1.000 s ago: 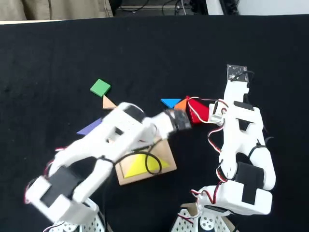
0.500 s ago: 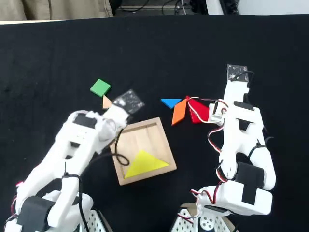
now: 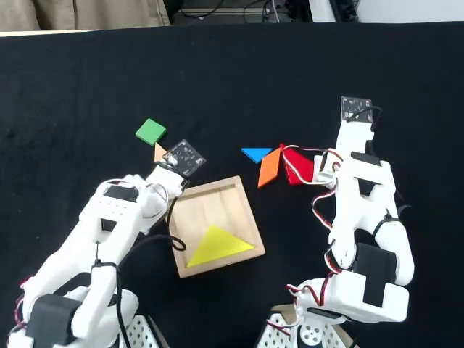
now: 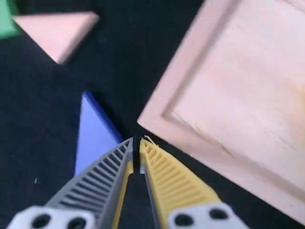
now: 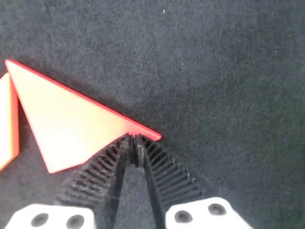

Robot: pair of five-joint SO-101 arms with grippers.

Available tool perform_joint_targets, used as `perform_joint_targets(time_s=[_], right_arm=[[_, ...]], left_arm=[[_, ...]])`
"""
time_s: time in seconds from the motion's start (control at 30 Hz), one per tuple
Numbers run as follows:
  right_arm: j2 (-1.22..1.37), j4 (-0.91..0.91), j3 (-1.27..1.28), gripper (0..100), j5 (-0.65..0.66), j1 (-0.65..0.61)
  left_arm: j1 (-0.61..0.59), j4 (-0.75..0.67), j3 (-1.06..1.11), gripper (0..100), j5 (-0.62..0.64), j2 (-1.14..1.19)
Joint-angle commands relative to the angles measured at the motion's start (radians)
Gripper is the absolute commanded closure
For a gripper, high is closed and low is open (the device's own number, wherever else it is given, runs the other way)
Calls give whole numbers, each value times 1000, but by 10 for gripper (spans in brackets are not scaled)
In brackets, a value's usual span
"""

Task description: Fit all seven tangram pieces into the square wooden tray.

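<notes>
A green square (image 3: 151, 132) lies far left on the black table (image 3: 87, 87), with a peach triangle (image 3: 160, 153) just beside it on the near side. The left gripper (image 4: 137, 143) is closed and holds nothing. Its tips sit between a violet piece (image 4: 93, 131) and the tray's far-left corner. The wooden tray (image 3: 217, 183) rests at the centre, turned at a slant. It holds one piece, a yellow triangle (image 3: 217, 244), lying flat in its near half. Right of the tray and farther back, three pieces cluster together. A blue triangle (image 3: 255, 154) is followed by an orange parallelogram (image 3: 269, 168), then a red triangle (image 3: 297, 168) close against the orange one. The right gripper (image 5: 132, 143) is also closed and empty, its tips at the red triangle's long edge. Whether they touch the piece cannot be told.
</notes>
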Motion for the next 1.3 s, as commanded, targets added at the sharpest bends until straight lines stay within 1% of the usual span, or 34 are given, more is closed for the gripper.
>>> perform_joint_targets(time_s=[0.0, 0.1, 0.33, 0.43, 0.5, 0.57, 0.63, 0.7, 0.73, 0.8, 0.87, 0.93, 1.03, 1.2, 1.27], right_arm=[[-12, -18, -21, 987, 12, 8], [-12, -18, -21, 987, 12, 8], [-12, -18, -21, 987, 12, 8], [-12, -18, -21, 987, 12, 8], [-12, -18, -21, 987, 12, 8], [-12, -18, -21, 987, 12, 8], [-12, -18, -21, 987, 12, 8], [-12, -18, -21, 987, 12, 8], [-12, -18, -21, 987, 12, 8], [-12, -18, -21, 987, 12, 8], [-12, -18, -21, 987, 9, 8], [-15, -18, -21, 987, 6, 5], [-21, -14, -18, 987, 6, -12], [-85, -26, 21, 987, 5, -14], [-151, -74, 77, 987, 6, -38]], left_arm=[[35, -20, -61, 970, 64, 58], [42, -20, -113, 970, 91, 118], [54, -25, -200, 970, 103, 195], [81, -21, -213, 970, 155, 195], [91, -20, -213, 970, 166, 192], [77, -8, -217, 968, 167, 184], [28, 37, -246, 967, 167, 137], [-47, 117, -309, 967, 175, 43], [-81, 160, -343, 967, 201, -17], [-125, 235, -381, 967, 292, -141], [-120, 282, -371, 966, 362, -273], [-101, 313, -318, 966, 393, -393], [-111, 262, -171, 966, 420, -548], [-191, 51, 131, 966, 539, -729], [-213, -49, 243, 966, 571, -772]])
